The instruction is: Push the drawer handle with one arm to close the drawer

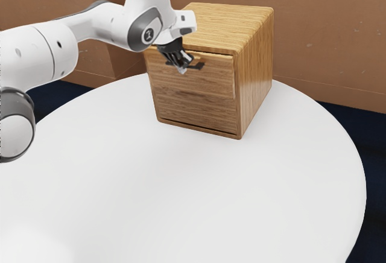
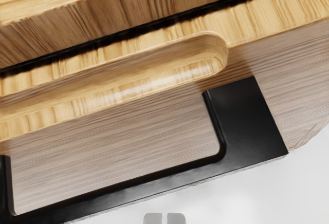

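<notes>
The tool [image 1: 183, 70] is squeezed together, empty, near the black handle [image 2: 252, 116]. The drawer [image 1: 196, 97], in the wooden box [image 1: 256, 70] on the counter [image 1: 193, 202], looks a little open. If the tool pushes too low, it could slip under the handle and miss.

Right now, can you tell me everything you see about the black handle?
The handle is black, with a long, straight bar and flat ends, running sideways near the top of the wooden drawer front, beside a scooped groove. It looks smooth and slightly shiny, maybe metal or plastic. The gripper is right by it; I can't tell whether they touch.
</notes>
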Controlling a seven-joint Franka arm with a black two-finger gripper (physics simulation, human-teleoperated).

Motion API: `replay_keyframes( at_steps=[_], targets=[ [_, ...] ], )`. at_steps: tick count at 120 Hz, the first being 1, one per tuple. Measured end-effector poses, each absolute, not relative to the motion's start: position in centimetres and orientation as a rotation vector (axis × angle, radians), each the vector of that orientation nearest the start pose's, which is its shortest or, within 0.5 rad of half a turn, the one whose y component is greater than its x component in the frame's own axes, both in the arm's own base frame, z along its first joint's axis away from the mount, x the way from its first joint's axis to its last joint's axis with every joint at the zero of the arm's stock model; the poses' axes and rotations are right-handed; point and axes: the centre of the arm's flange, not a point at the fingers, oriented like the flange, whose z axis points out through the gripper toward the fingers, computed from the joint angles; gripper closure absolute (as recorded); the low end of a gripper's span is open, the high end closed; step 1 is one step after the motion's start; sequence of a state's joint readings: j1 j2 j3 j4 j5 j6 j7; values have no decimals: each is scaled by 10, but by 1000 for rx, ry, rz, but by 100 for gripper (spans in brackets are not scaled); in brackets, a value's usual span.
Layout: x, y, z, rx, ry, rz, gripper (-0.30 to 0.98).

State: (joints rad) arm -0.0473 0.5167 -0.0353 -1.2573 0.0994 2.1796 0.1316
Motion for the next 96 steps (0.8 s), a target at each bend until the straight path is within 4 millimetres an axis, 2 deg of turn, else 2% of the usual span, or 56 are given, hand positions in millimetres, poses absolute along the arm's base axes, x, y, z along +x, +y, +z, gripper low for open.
replay_keyframes(
  at_steps=[20, 27, 37, 45, 52, 61, 66, 73, 85, 96],
  targets=[
    [755, -49, 511, -2948, 385, -690, 80],
    [747, -48, 512, -2966, 379, -686, 79],
    [696, -37, 477, -3080, 292, -557, 79],
    [649, -33, 479, -3142, 223, -535, 79],
    [599, -23, 500, -3175, 139, -531, 79],
    [548, -9, 566, -3168, 38, -535, 77],
    [534, -1, 599, -3163, -30, -510, 67],
    [521, 0, 616, -3143, -88, -419, 54],
    [508, 2, 612, -3100, -178, -242, 34],
    [498, -21, 599, -3069, -191, -113, 22]
  ],
)
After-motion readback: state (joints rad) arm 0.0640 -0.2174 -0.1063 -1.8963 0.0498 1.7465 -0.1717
